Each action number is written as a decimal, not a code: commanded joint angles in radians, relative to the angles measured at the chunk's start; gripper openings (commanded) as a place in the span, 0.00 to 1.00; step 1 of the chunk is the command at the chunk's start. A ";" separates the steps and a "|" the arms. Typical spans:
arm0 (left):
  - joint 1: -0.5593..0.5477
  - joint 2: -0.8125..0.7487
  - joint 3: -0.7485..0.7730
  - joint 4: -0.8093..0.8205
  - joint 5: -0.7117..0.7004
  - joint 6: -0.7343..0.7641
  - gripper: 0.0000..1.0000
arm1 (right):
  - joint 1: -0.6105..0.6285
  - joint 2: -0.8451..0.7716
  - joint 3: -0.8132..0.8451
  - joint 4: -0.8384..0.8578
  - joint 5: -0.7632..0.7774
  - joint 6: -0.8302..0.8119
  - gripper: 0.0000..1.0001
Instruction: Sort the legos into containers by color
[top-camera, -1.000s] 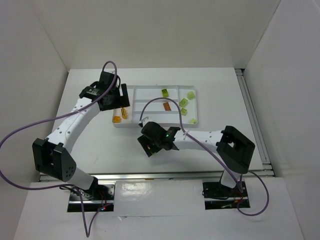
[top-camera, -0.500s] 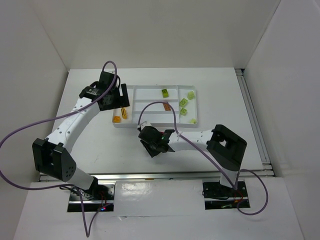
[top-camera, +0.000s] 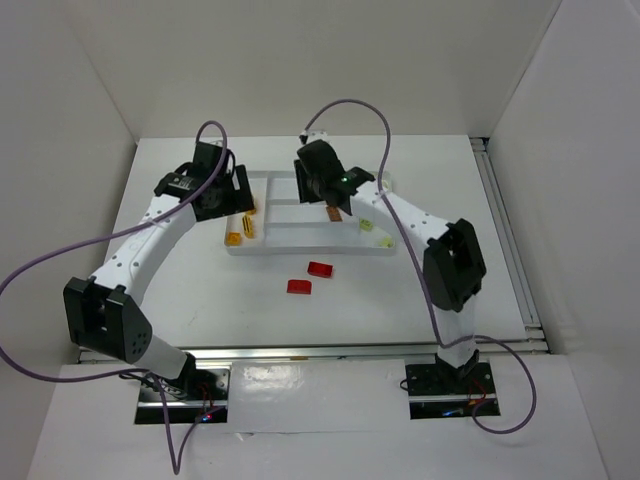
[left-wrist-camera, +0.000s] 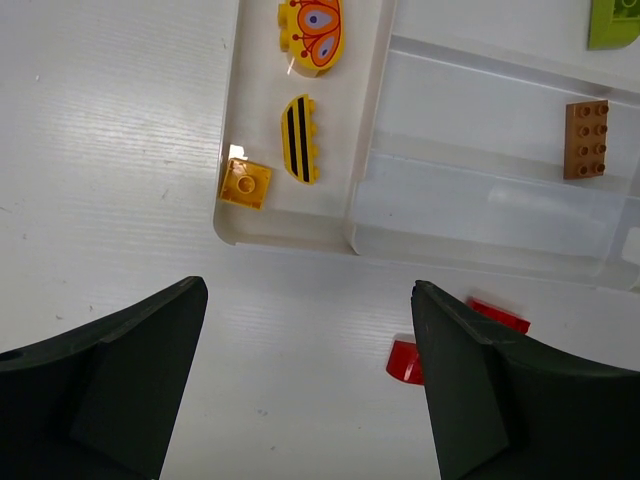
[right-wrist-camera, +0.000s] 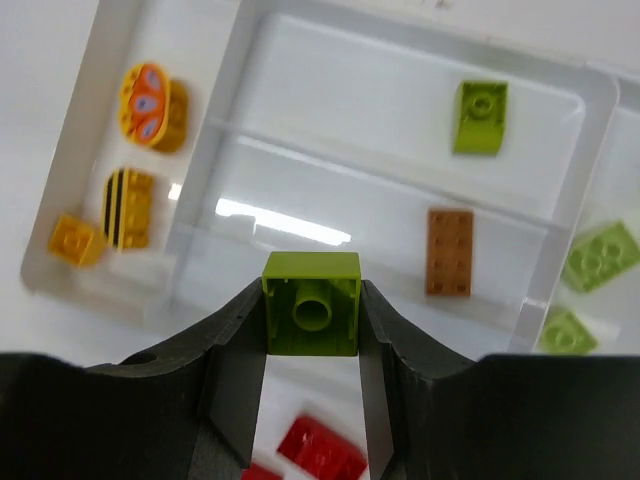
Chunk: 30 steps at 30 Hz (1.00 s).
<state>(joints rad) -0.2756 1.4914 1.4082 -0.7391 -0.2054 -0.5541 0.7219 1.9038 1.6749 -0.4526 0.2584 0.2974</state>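
Observation:
My right gripper (right-wrist-camera: 311, 296) is shut on a bright green brick (right-wrist-camera: 311, 312) and hangs over the middle of the white tray (right-wrist-camera: 598, 85). Below it, the tray's compartments hold a brown brick (right-wrist-camera: 450, 252), another bright green one (right-wrist-camera: 480, 117) and pale green ones (right-wrist-camera: 599, 255). The left compartment holds a yellow oval piece (left-wrist-camera: 313, 30), a striped yellow piece (left-wrist-camera: 299, 138) and an orange square (left-wrist-camera: 246, 184). Two red bricks (top-camera: 320, 269) (top-camera: 299, 286) lie on the table in front of the tray. My left gripper (left-wrist-camera: 308, 300) stands open above the table at the tray's near left corner, holding nothing.
White walls close in the table on the left, back and right. A metal rail (top-camera: 510, 250) runs along the right edge. The right arm (top-camera: 410, 215) stretches across the tray's right end, hiding some of the green pieces in the top view.
The right gripper closed on the green brick in front of the tray, then swung up and back over the tray. That uncovered the two red bricks. The left arm barely moved.

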 joint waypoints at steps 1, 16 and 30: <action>0.007 -0.052 -0.018 0.030 -0.009 0.002 0.94 | -0.016 0.158 0.170 -0.043 -0.005 -0.021 0.41; 0.038 -0.072 -0.040 0.040 0.032 0.022 0.93 | -0.110 0.504 0.563 -0.032 0.036 0.036 0.42; 0.027 -0.072 -0.083 0.053 0.133 0.036 0.91 | -0.107 0.278 0.315 0.014 0.070 0.033 0.71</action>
<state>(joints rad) -0.2436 1.4452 1.3613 -0.7177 -0.1352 -0.5476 0.5941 2.4020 2.1796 -0.4965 0.3000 0.3424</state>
